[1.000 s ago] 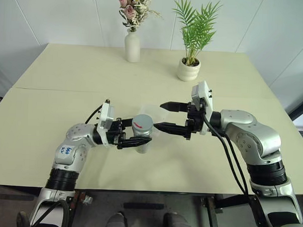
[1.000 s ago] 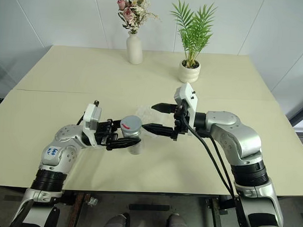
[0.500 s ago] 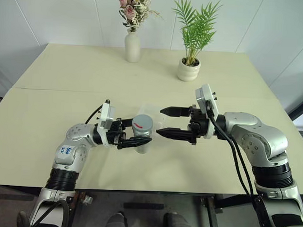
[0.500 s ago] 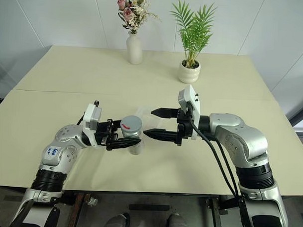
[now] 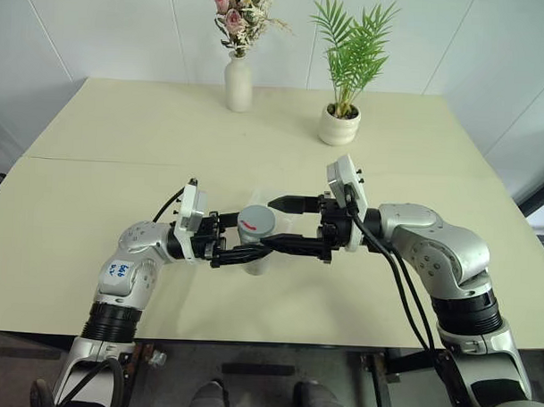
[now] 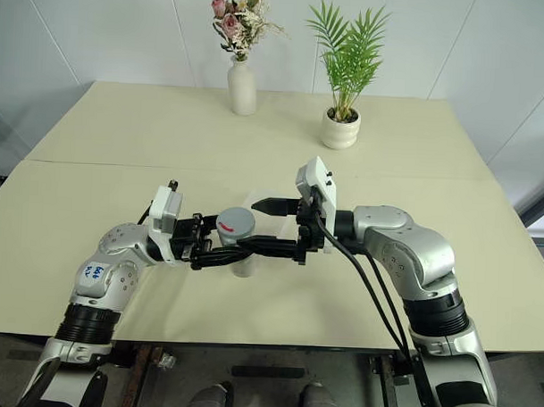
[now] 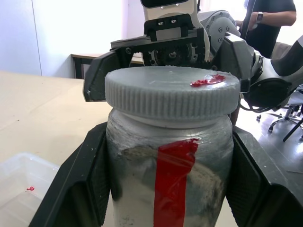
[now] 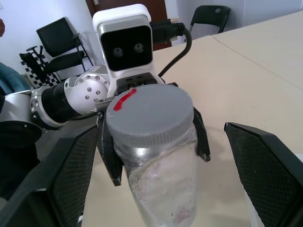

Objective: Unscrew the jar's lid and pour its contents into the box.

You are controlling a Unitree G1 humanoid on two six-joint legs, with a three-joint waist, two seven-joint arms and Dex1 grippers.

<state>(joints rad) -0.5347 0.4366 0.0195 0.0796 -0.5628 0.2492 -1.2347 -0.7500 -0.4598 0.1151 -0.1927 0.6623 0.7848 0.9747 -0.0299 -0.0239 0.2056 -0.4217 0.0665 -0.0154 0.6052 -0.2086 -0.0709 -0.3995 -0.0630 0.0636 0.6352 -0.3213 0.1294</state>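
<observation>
Left eye view: I am bringing the right end effector [image 5: 276, 223] around the lid [image 5: 256, 223], not yet gripping it.

I am holding the jar [image 7: 169, 177] upright above the desk [image 5: 94, 188] with the left end effector [image 5: 253, 247], whose fingers are clamped on the jar's body under the lid. The right end effector is standing wide open, one finger on each side of the grey lid, apart from it as I am judging from the right wrist view. The box [image 7: 21, 187] is lying on the desk just behind the jar. I think the unscrewing step is only beginning: next I am needing to close on the lid squarely, then twist while the left one is keeping the jar steady.
</observation>
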